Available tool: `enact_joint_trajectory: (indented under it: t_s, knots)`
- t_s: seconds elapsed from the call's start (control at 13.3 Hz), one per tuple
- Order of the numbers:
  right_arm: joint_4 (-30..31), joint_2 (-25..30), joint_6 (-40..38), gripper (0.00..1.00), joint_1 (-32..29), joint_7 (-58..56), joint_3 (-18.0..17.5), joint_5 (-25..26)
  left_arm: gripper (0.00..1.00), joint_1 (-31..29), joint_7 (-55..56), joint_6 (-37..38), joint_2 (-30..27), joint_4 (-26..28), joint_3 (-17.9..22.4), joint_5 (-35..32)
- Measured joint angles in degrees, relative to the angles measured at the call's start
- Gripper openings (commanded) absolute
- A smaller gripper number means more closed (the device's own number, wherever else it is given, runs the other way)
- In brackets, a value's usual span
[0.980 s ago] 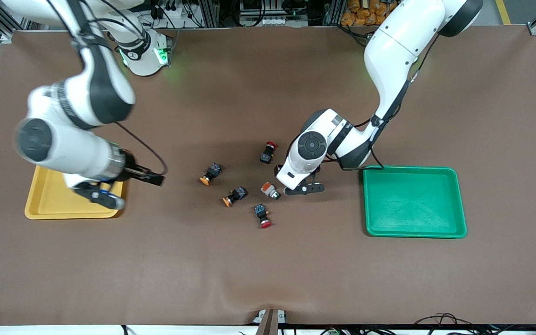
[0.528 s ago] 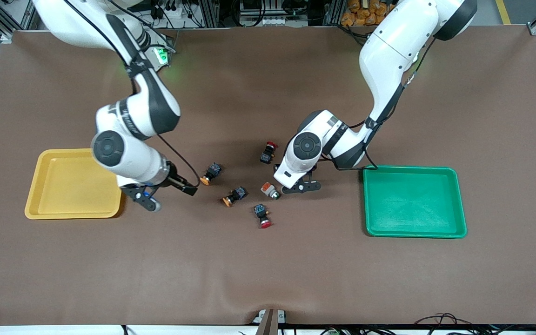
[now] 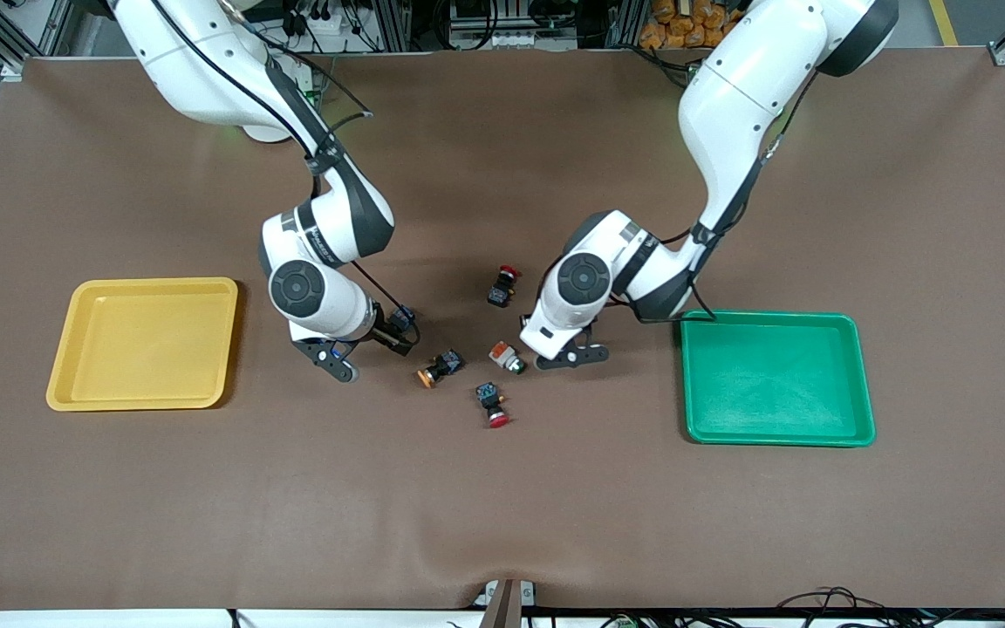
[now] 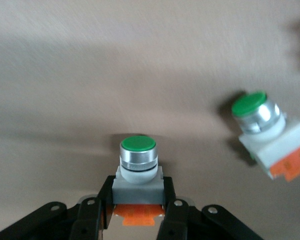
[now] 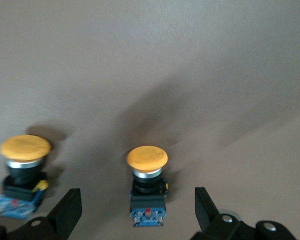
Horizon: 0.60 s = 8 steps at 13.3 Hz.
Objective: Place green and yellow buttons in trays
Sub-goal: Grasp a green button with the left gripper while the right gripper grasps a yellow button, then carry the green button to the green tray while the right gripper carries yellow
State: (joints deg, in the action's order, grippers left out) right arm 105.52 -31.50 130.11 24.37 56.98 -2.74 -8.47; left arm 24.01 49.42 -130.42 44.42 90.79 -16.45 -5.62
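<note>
We are looking down on a brown-covered worktop point(image 3: 502, 488), with aluminium framing and cabling along the edge where the arms' bases are standing.

The yellow tray point(image 3: 143, 344) is lying toward the right arm's end, the green tray point(image 3: 775, 379) toward the left arm's end; neither is holding a button.

The left gripper point(image 4: 137, 212) is sitting low on the worktop between the button cluster and the green tray, its jaws clamping the white body of a green button point(image 4: 138, 165), whose long axis is running straight out from the jaws, cap leading. A second green button point(image 3: 507, 357) is lying just beside it, tilted.

The right gripper point(image 5: 140, 212) is hovering low at the cluster's edge toward the yellow tray, jaws standing wide on either side of a yellow button point(image 5: 147, 185), not touching it; its cap is pointing away from the wrist. Another yellow button point(image 3: 440, 366) is lying nearer to the front camera. Two red buttons point(image 3: 502, 286) point(image 3: 493, 404) are resting among them.
</note>
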Motion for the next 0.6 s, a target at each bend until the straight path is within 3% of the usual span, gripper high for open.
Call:
enact_joint_trajectory:
  t_s: [0.15, 0.3, 0.38, 0.6]
  knots:
    - [2.03, -0.84, 3.02, 0.68, 0.54, 0.0, 0.0, 0.0, 0.0, -2.25, -0.09, 0.75, -0.98, -0.35, 0.15, -0.18]
    - [2.96, -1.22, 5.55, 0.18, 1.18, 0.1, -0.01, 0.0, 0.0, -5.13, -2.42, 3.3, -3.07, -0.41, 0.16, -2.65]
    - [3.15, -1.47, 6.47, 0.0, 1.71, 0.44, -0.01, 0.0, 0.0, -6.81, -4.19, 4.99, -4.58, -0.39, 0.14, -3.48]
    - [3.14, -1.89, 6.92, 0.0, 2.36, 0.95, 0.02, 0.0, 0.0, -12.0, -10.41, 10.98, -9.97, 0.58, 0.1, -3.87]
